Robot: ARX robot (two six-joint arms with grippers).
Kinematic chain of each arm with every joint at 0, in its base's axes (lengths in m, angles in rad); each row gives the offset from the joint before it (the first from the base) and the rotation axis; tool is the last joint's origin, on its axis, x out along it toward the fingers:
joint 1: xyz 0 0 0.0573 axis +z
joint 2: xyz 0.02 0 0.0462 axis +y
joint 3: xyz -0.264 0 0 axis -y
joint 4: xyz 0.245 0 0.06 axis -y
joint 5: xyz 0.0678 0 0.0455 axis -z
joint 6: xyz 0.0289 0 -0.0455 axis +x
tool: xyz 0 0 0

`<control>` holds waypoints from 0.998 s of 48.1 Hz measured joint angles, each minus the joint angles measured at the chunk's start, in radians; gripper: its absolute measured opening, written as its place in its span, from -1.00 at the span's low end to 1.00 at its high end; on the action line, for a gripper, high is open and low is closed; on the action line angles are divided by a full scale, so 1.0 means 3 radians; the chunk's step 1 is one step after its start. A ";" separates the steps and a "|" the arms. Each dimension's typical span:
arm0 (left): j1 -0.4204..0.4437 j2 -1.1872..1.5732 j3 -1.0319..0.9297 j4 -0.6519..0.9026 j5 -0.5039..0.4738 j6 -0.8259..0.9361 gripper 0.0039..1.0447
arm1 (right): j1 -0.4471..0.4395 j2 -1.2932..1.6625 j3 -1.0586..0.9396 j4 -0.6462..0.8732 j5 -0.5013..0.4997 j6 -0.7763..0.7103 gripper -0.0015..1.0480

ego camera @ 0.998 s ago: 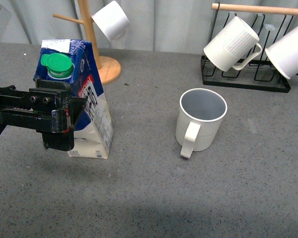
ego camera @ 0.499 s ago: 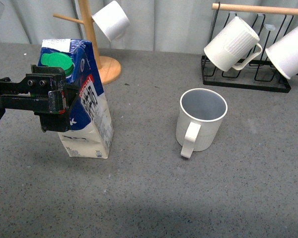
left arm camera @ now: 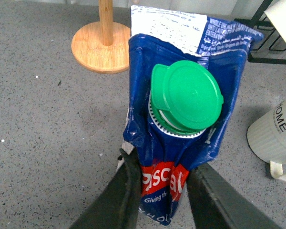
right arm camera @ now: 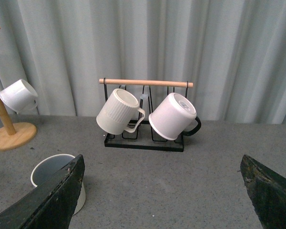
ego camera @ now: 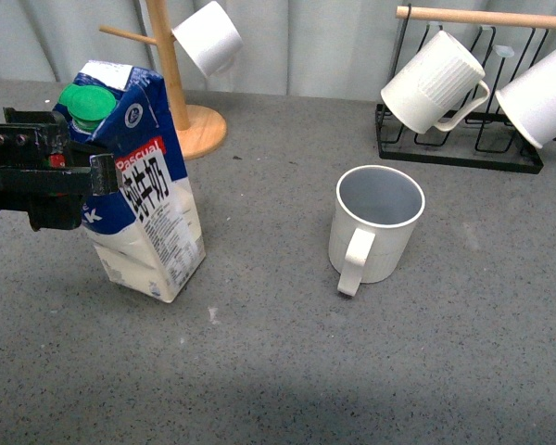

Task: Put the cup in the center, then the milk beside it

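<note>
Left of centre on the desk (ego camera: 287,380), the left pincer (left arm camera: 164,193) grips the Pascual milk carton (ego camera: 148,218), now tipped from upright (cream mug (ego camera: 376,224) already central): the carry begins. The right pincer (right arm camera: 162,200) gapes.

Staged test bench, kitchen-style props; grey speckled tabletop (ego camera: 445,371); pale curtain backdrop (right arm camera: 229,47); wooden mug tree (ego camera: 170,74) & wire mug rack (right arm camera: 145,82) w/ hanging mugs (ego camera: 435,83).

Front overview, left wrist close, cup (ego camera: 375,222) shared
</note>
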 joint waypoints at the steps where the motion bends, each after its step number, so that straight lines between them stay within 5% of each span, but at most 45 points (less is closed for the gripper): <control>1: -0.0017 -0.0017 0.0000 0.0000 -0.0011 -0.0004 -0.51 | 0.0000 0.0000 0.0000 0.0000 0.0000 0.0000 0.83; 11: -0.0244 -0.0005 0.0114 0.0075 -0.0160 -0.0081 -0.93 | 0.0000 0.0000 0.0000 0.0000 0.0000 0.0000 0.83; 48: -0.0905 0.0646 0.0599 0.0305 -0.0465 -0.0066 -0.93 | 0.0000 0.0000 0.0000 0.0000 0.0000 0.0000 0.83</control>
